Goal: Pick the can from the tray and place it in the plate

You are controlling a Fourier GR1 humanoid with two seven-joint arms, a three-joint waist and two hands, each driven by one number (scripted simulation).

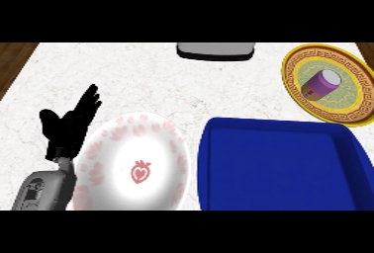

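A purple can [321, 84] stands upright on the yellow patterned plate [300, 64] at the far right of the counter. The blue tray [241, 148] sits at the lower right and holds nothing that shows. A white plate [110, 173] with pink strawberry marks sits at the lower left. My left hand [67, 129] rests open, fingers up, at the white plate's left edge. My right hand does not show.
A grey and black object [216, 50] sits at the counter's far edge, top centre. Dark wood floor shows beyond the marble counter [146, 79] at the top corners.
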